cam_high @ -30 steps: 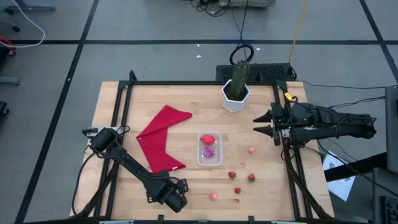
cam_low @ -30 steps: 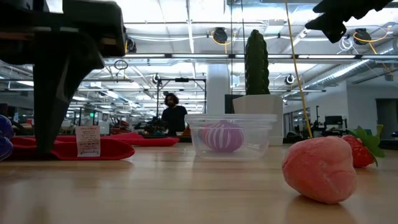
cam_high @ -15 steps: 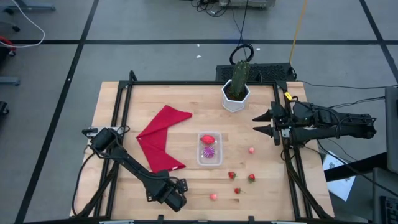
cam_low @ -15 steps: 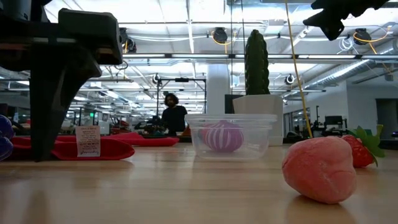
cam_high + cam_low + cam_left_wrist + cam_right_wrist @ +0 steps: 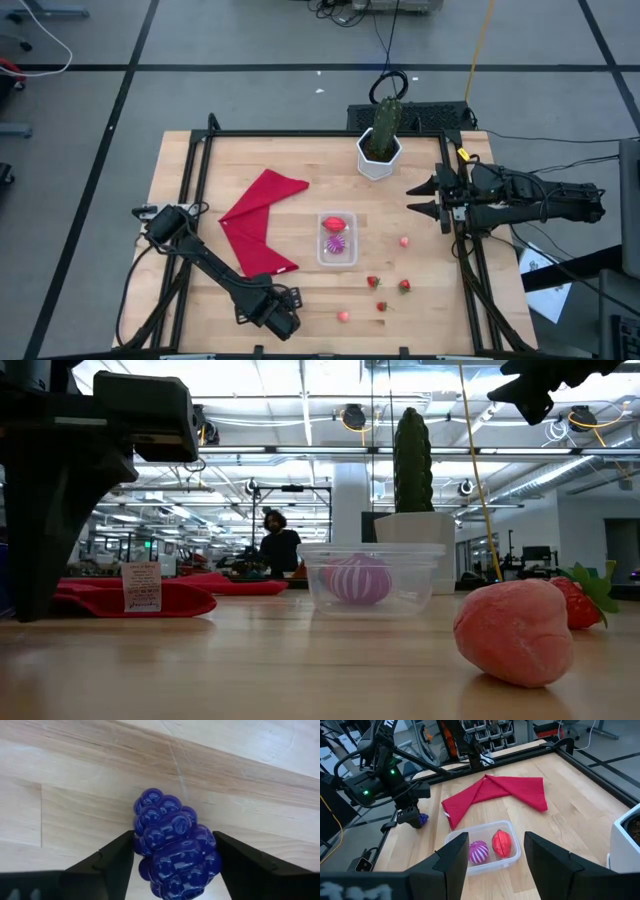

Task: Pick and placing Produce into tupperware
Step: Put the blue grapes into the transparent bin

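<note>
A purple grape bunch (image 5: 175, 847) lies near the table's near left edge, and my left gripper (image 5: 283, 318) points straight down, shut on it. The clear tupperware (image 5: 337, 238) stands mid-table with a red piece (image 5: 337, 223) and a striped purple piece (image 5: 335, 241) inside. Loose produce lies to its near right: a pink piece (image 5: 404, 240), red strawberries (image 5: 373, 282) (image 5: 404, 286) and another pink piece (image 5: 343, 316). My right gripper (image 5: 420, 198) hangs open above the table's right edge, nothing between its fingers. My left gripper pinches the grape bunch by its two opposite sides (image 5: 140, 845) between its two fingers (image 5: 115, 860), which come from above and point down. The bunch lies on the wooden table top, its narrow end sticking out past the fingertips.
A folded red cloth (image 5: 260, 225) lies left of the tupperware. A white hexagonal pot with a cactus (image 5: 380, 150) stands at the far edge. Black frame rails (image 5: 470, 270) run along the table's sides. A person (image 5: 278, 545) stands in the room behind.
My left gripper has shut on the grape bunch without moving from its spot; in the low view its near finger has swung in and now hides the bunch. My right gripper has kept still.
</note>
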